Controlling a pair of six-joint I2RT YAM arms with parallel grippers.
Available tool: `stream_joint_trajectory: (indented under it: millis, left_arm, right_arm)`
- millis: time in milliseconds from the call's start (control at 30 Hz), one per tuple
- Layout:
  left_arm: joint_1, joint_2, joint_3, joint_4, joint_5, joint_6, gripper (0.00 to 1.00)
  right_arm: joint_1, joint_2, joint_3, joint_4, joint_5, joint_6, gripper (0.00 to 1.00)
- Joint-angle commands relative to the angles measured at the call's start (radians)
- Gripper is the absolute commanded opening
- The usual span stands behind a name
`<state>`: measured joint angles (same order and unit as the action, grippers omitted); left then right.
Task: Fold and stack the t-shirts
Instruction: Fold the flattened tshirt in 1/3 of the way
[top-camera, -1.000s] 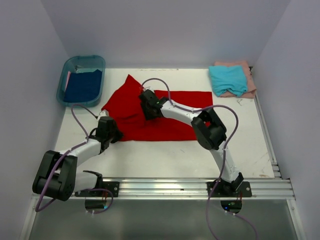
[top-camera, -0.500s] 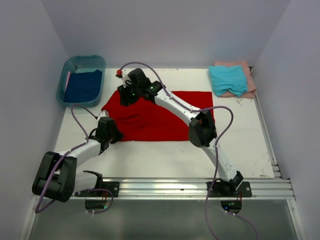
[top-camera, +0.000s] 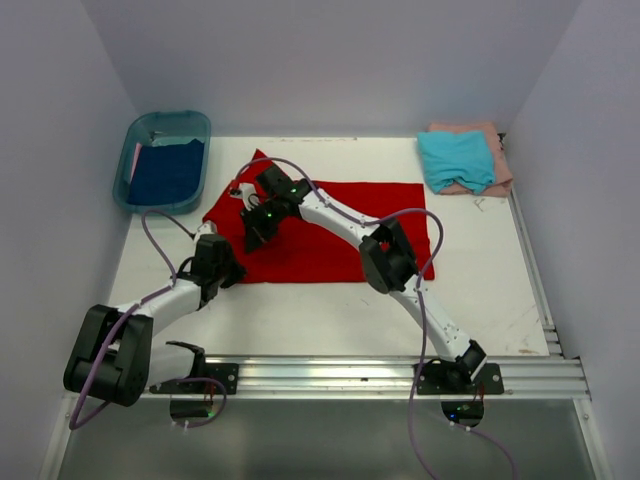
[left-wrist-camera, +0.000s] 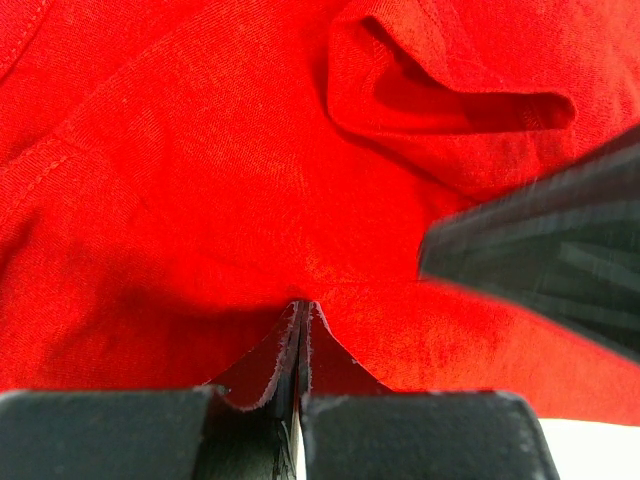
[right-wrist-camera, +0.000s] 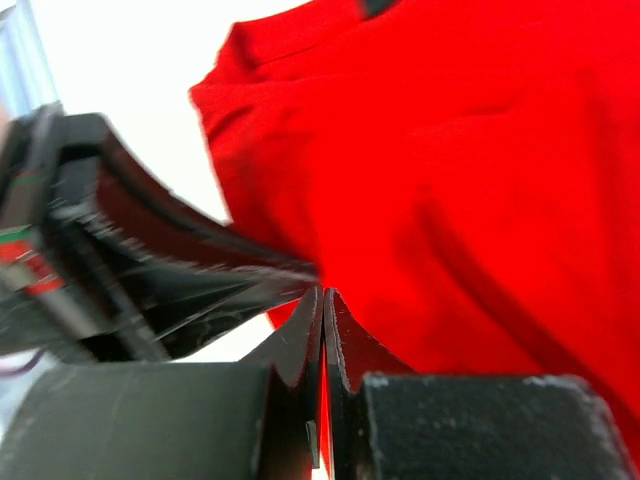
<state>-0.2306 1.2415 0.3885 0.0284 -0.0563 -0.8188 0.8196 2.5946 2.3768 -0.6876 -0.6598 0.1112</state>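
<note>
Clenched tight with the left gripper (left-wrist-camera: 300, 312) on a raised ridge of the red t-shirt (top-camera: 330, 225), at its near-left hem. Clenched too with the right gripper (right-wrist-camera: 322, 295), but on nothing, moving just above the same cloth, farther in over that shirt's left half. Spread across the middle of the surface (top-camera: 330, 310), lying mostly flat, rumpled on the left and poking one corner out far-left. Judged about halfway: stacked already, right beside the red t-shirt's far-right corner, a folded teal t-shirt (top-camera: 457, 160) atop a folded pink t-shirt (top-camera: 465, 127); left to do, folding and stacking the red one, then the dark blue t-shirt (top-camera: 165, 172), waiting inside the tub (top-camera: 172, 118) just off the red t-shirt's far-left corner. Counted: four t-shirts, one per colour; one tub; two grippers, one holding red
</note>
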Motion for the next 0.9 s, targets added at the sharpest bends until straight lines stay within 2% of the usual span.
stream_joint_trajectory:
  millis: [0,200,333,567,867]
  left_arm:
    - [-0.004,0.022,-0.023,-0.068,-0.008,0.018,0.0]
    - [-0.003,0.03,-0.027,-0.064,-0.007,0.017,0.0]
    - [-0.003,0.021,-0.03,-0.071,-0.008,0.02,0.0]
    - [-0.003,-0.007,-0.048,-0.087,-0.01,0.021,0.0]
    - [-0.003,-0.036,-0.071,-0.102,-0.017,0.023,0.0]
  right_arm:
    - [0.018,-0.008,-0.021,-0.004,-0.177,-0.007,0.0]
    - [0.021,0.073,0.042,0.016,-0.149,0.057,0.0]
    - [0.019,0.143,0.127,0.017,0.006,0.077,0.0]
    - [-0.017,0.128,0.113,0.12,0.185,0.127,0.0]
    - [-0.08,0.102,0.104,0.161,0.327,0.117,0.0]
